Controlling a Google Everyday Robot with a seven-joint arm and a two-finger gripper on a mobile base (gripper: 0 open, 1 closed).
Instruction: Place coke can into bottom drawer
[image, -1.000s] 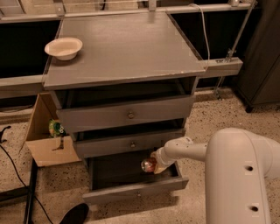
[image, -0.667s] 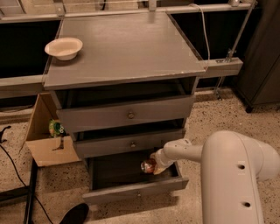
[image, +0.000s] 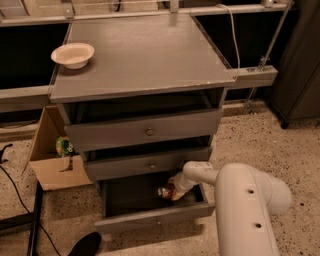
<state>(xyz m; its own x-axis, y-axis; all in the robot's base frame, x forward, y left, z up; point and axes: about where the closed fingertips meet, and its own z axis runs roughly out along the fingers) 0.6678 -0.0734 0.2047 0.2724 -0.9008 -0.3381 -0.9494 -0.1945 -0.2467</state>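
Note:
The coke can (image: 166, 190) is being lowered on its side into the open bottom drawer (image: 150, 218), toward its right half; only its silver end and a strip of red-orange body show. My gripper (image: 175, 190) reaches down into the drawer from the white arm (image: 240, 200) at the right and holds the can. The drawer is pulled out, showing its dark interior and short grey front with a tiny knob (image: 158, 221).
A white bowl (image: 73, 54) sits on the grey cabinet top (image: 145, 55). The top drawer (image: 145, 131) and middle drawer (image: 150, 164) are slightly ajar. A cardboard box (image: 52, 160) stands on the floor at the left, with black cables and a dark object (image: 85, 245) nearby.
The view has not shifted and the arm's body now covers less of the lower right. The gripper and can have moved lower into the drawer.

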